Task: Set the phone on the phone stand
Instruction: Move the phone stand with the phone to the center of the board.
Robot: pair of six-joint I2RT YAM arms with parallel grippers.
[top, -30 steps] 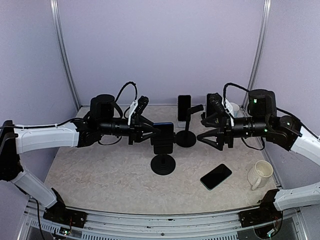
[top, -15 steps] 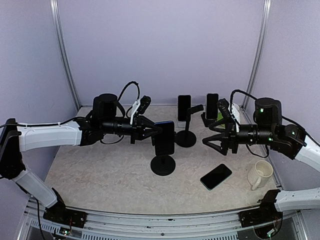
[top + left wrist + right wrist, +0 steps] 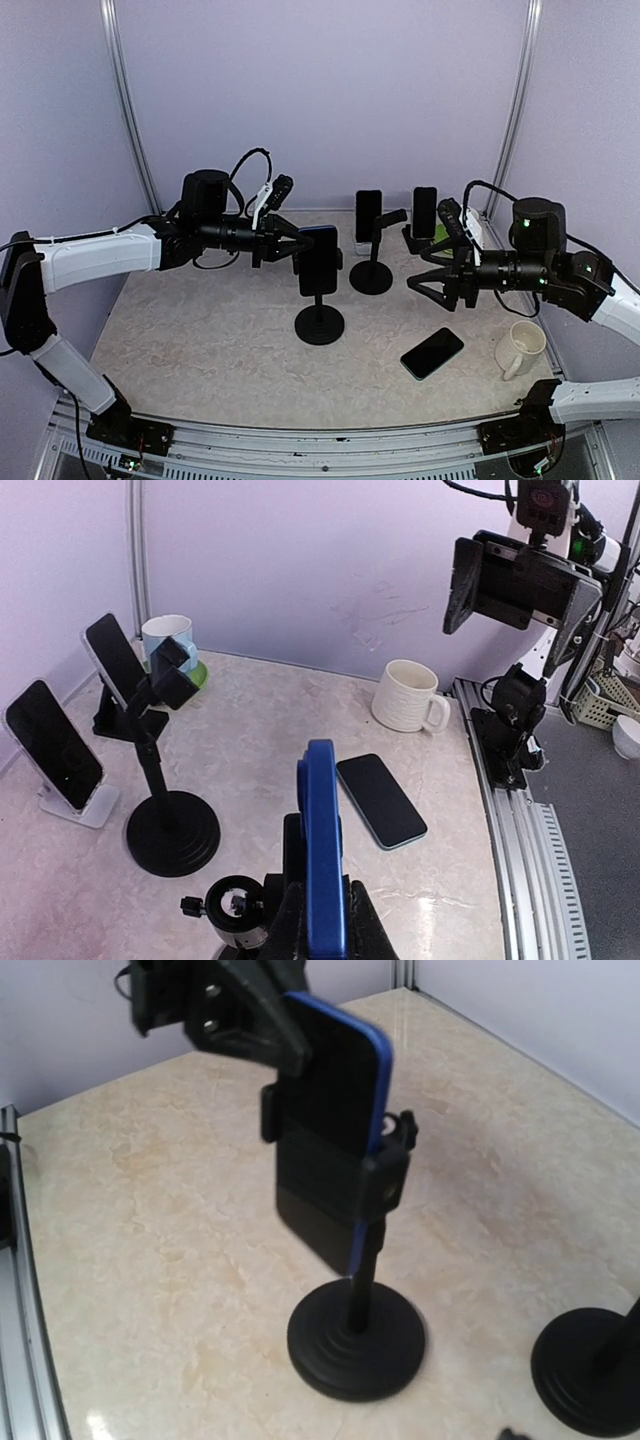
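**Blue phone upright in stand clamp; left pincer closed on it**

Top view: the blue phone [image 3: 318, 260] is seen seated in the clamp of the phone stand [image 3: 320, 325], near the middle of the table [image 3: 180, 340]. The left gripper [image 3: 298, 248] is held in from 9 o'clock, and its jaws are pinched fully together on the phone's upper part. The right gripper [image 3: 420, 270] is held at 3 o'clock of the stand and apart from it. Its jaws are spread wide, with nothing between them.

Left wrist view only: the phone is presented edge-on, as a thin blue strip between the two fingers [image 3: 286, 920], with one finger pressed to each broad face. This contact cannot be made out from above. Beyond the phone, a loose phone [image 3: 380, 800] lying flat, a white mug [image 3: 405, 695] and a second stand [image 3: 172, 830] are recorded.

Right wrist view only: the clamp arms are seen wrapped over the phone's long edges at mid-height. The stand's round base is seen flat on the table. This frame is somewhat blurred.

Orientation: the long axis is near vertical. In the top view a dark broad face is turned toward 6 o'clock, and the narrow long edges are turned toward 9 and 3 o'clock. Whether the dark face is the screen cannot be told.
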